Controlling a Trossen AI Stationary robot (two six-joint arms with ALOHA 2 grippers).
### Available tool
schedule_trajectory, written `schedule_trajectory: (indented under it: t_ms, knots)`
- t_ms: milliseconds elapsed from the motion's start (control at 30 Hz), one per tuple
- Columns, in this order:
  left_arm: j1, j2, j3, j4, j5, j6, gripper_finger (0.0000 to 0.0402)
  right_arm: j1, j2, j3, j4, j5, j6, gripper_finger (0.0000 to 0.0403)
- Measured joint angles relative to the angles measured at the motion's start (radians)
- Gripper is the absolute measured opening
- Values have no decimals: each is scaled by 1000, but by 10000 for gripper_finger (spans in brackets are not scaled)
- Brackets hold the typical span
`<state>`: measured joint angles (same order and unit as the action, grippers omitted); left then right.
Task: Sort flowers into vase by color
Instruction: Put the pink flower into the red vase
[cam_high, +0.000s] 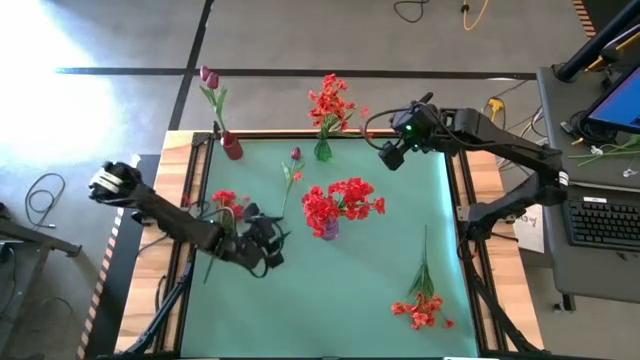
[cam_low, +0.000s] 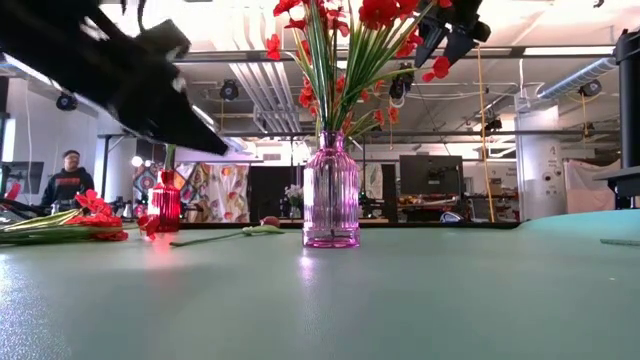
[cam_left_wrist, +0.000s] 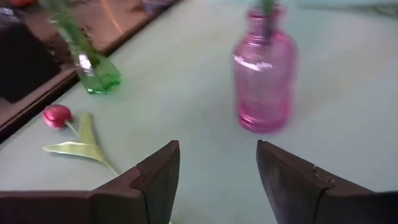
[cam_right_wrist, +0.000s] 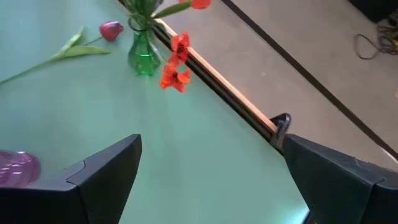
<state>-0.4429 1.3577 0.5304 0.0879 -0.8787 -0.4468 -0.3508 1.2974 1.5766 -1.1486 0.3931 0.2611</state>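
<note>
My left gripper (cam_high: 265, 243) (cam_left_wrist: 217, 169) hovers open over the mat's left half, between a red spray (cam_high: 225, 200) (cam_low: 85, 215) lying flat and the pink vase (cam_high: 328, 229) (cam_left_wrist: 264, 81) (cam_low: 331, 195) that holds red blooms (cam_high: 342, 198). My right gripper (cam_high: 392, 155) (cam_right_wrist: 211, 171) is open near the far edge, right of the green vase (cam_high: 323, 151) (cam_right_wrist: 143, 56) holding orange-red flowers (cam_high: 330, 100). The red vase (cam_high: 232, 148) (cam_low: 165, 205) holds a magenta tulip (cam_high: 208, 77). A second tulip (cam_high: 295, 155) (cam_left_wrist: 57, 115) (cam_right_wrist: 112, 29) lies on the mat. An orange-red spray (cam_high: 422, 305) lies near the right corner.
The green mat (cam_high: 380, 260) is framed by wooden table edges (cam_high: 485, 180). A desk with a keyboard (cam_high: 605, 220) and laptop stands to the right of the table. A person (cam_low: 70, 178) shows in the room behind. Bare mat lies between the pink vase and the near edge.
</note>
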Motion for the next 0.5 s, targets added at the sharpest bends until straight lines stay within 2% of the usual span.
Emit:
schedule_trajectory:
  t_ms: [67, 167, 500]
  knots:
    - [16, 20, -48, 118, -48, 20, 196, 0, -5, -8, 16, -9, -6, 382]
    - [57, 51, -76, 191, -129, 23, 194, 0, -5, -11, 26, -8, -13, 382]
    - [181, 220, -91, 320, -124, 43, 194, 0, -5, -13, 118, -9, -63, 382]
